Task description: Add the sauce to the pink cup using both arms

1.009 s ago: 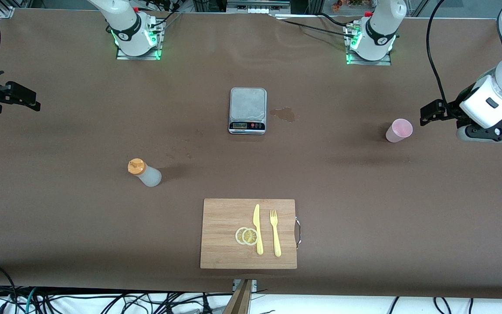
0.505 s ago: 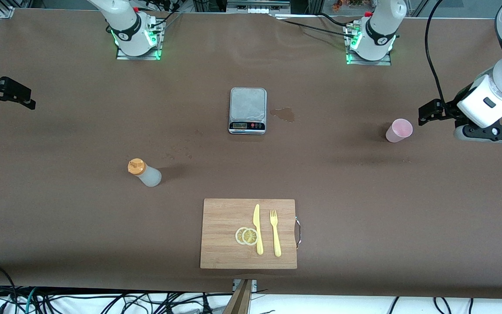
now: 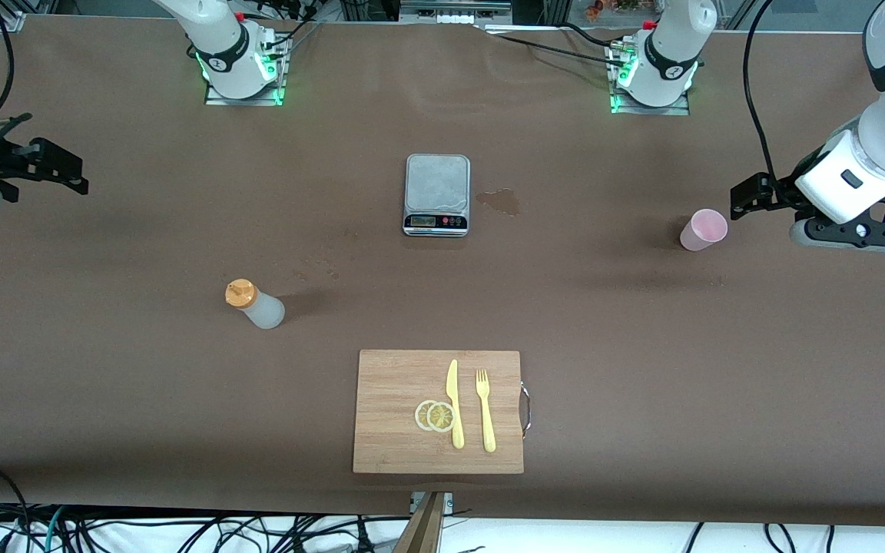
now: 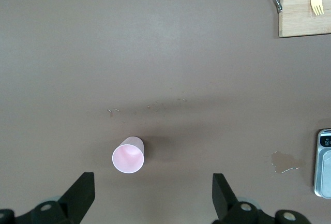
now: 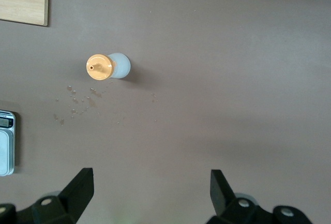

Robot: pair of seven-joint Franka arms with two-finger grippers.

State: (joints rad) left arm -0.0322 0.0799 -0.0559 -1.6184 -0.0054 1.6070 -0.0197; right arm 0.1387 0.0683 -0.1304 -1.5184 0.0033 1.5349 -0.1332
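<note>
Change: both grippers are shifted inward from earlier.
Left gripper (image 3: 746, 201): held spread wide, empty, beside pink cup (image 3: 703, 229).
Right gripper (image 3: 58, 170): spread wide, empty, well apart from upright sauce bottle (image 3: 254, 304).

robot lab, a manipulation test rig, not a real kitchen. two white arm bases (image 3: 239, 65) and (image 3: 654, 73) bolted on metal plates with green status leds, on a table (image 3: 104, 384) wrapped in brown sheet. aluminium framing along the edge by the bases, loose cables (image 3: 181, 530) bundled below the table edge nearest the front camera. kitchen props laid out staged: digital scale (image 3: 436, 195), bamboo cutting board (image 3: 438, 411) with plastic knife (image 3: 454, 403) and fork (image 3: 485, 411).
</note>
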